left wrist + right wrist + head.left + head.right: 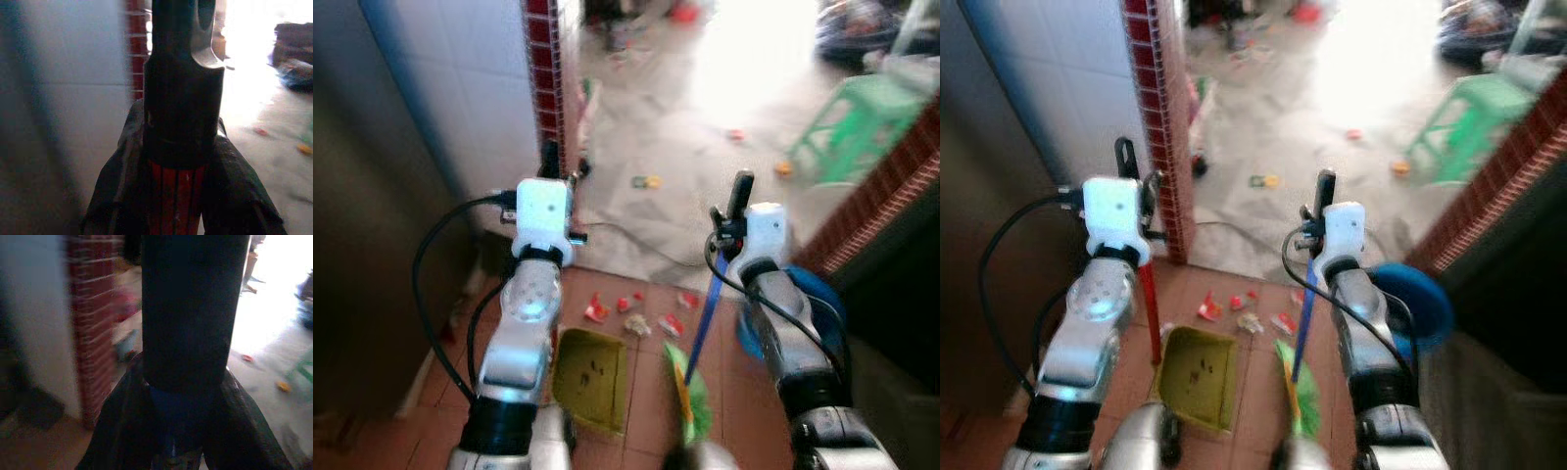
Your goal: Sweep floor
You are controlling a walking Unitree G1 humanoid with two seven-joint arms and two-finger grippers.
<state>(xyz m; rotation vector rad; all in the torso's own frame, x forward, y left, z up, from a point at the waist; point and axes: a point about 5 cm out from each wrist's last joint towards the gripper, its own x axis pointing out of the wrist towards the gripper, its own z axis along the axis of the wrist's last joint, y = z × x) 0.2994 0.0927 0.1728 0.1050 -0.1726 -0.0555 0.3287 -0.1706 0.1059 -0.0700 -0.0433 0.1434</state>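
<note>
Terracotta floor tiles (636, 367) are carrying the work here: a small heap of red and white paper scraps (636, 311) is lying just ahead of the open mouth of an olive-yellow plastic dustpan (590, 377), with more bits scattered well apart on the pale concrete floor (705, 127) beyond the red brick pillar (546, 78).

The left gripper (549, 162) is closing around a red upright handle (1150, 313) with a black cap (182, 78), which is running down to the dustpan; its fingers (117, 196) are pressing on both sides of the shaft. The right gripper (740, 196) is clamping a blue broom handle (703, 323), black-capped at the top (193, 303), whose green bristle head (693, 397) is resting on the tiles just beside the dustpan's right edge and near the scraps.

The step in hand is looking like drawing the heap into the pan. To do it well, the broom head should probably be reaching past the far side of the scraps, then pulling back toward the pan in short, low strokes, while the left arm is keeping the pan's lip flat on the tiles and steady. Light paper is likely to flick sideways under a fast stroke, and a tilted lip would be letting pieces slide beneath it. A blue round object (813, 299) is sitting close to the right elbow, so the pulling arm should be staying clear of it.
</note>
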